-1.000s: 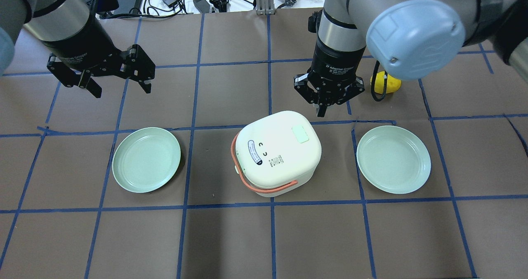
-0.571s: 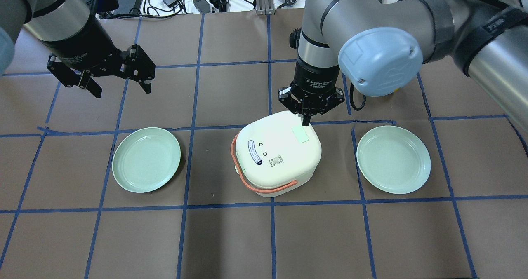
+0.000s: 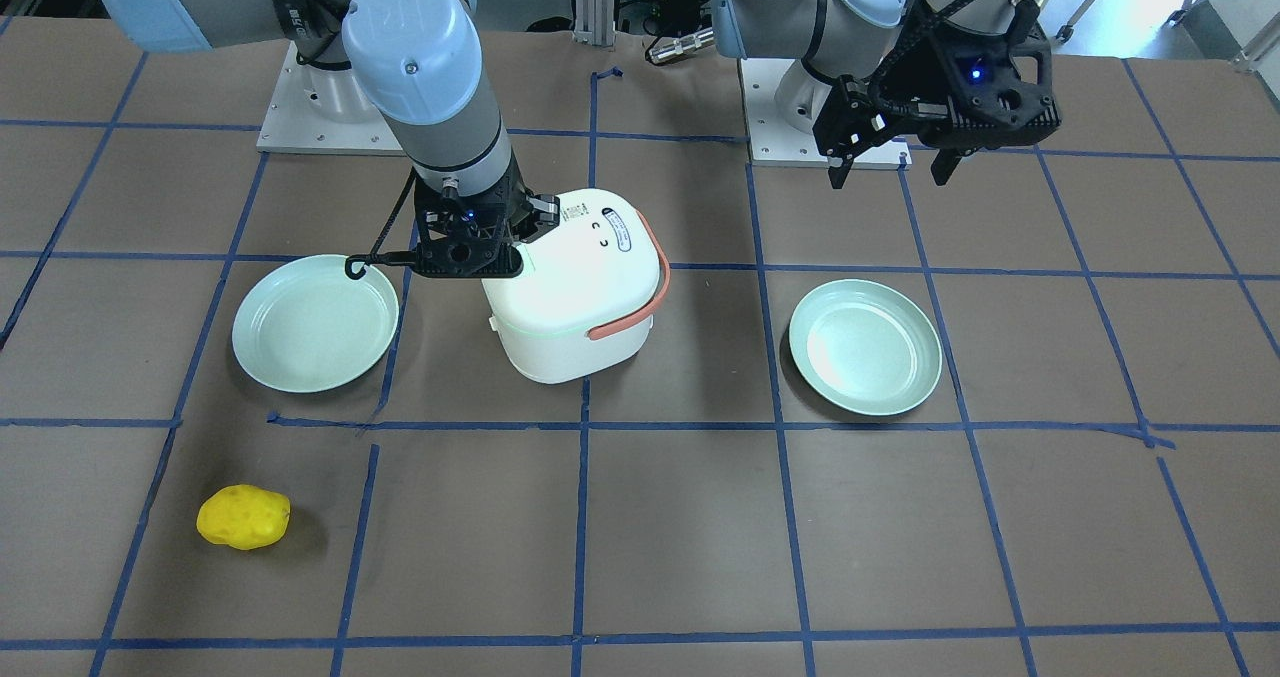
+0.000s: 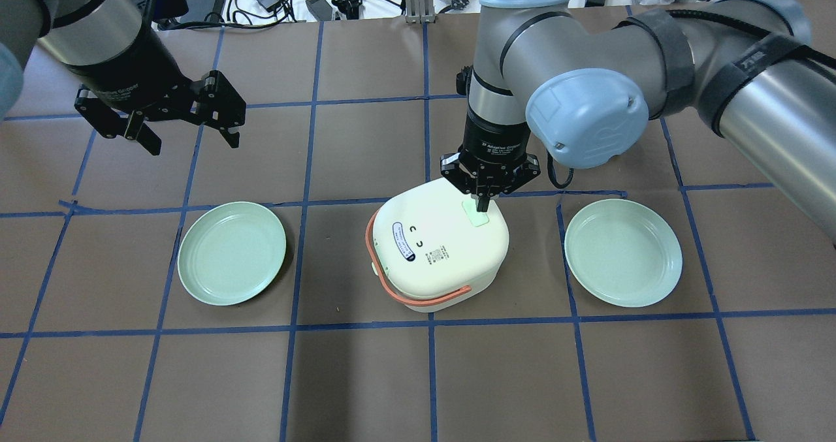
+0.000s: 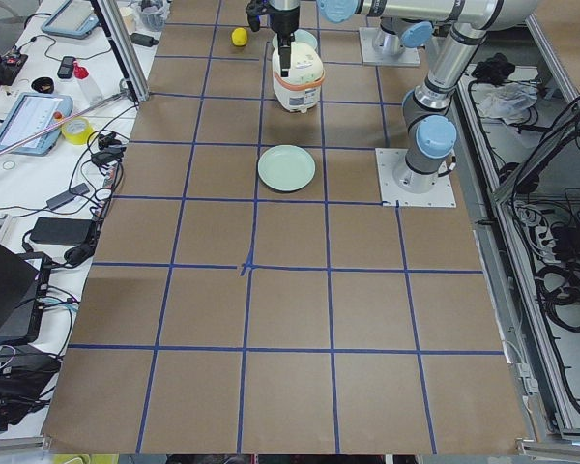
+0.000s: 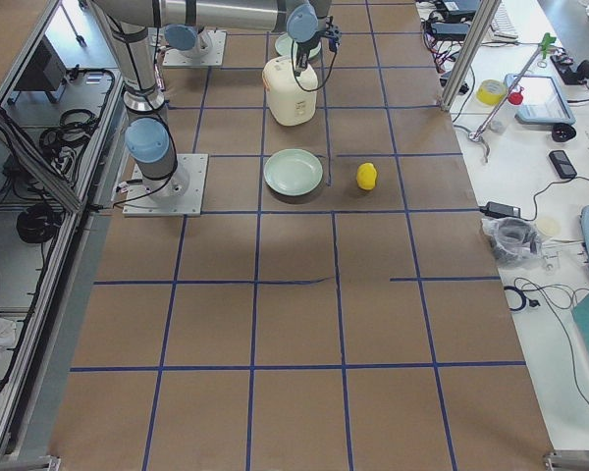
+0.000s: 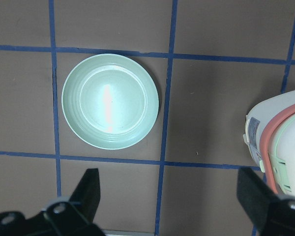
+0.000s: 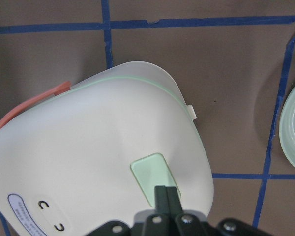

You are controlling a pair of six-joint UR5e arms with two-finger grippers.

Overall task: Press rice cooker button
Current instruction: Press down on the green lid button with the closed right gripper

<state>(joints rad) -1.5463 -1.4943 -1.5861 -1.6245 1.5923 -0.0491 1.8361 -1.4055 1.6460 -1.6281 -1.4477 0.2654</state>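
lid top: right hand (image 4: pixel 483 204), fingers together, sits over one end of the button (image 8: pixel 150 173). The rest of the rice cooker (image 4: pixel 431 252) lid is bare from above.
contact: fingertips on the button or just above it, can't tell.
cooker sides: orange handle (image 4: pixel 390 288) lies along the wall on the left-plate and robot-near sides.
flanks: left plate (image 4: pixel 232 252) and right plate (image 4: pixel 622 252) each leave an open strip of surface (image 4: pixel 366 377) beside the cooker.
left hand (image 4: pixel 191 138): fingers spread, hanging well apart from the cooker, blocking nothing.
far right: yellow lump (image 3: pixel 243 517) well beyond the right plate.
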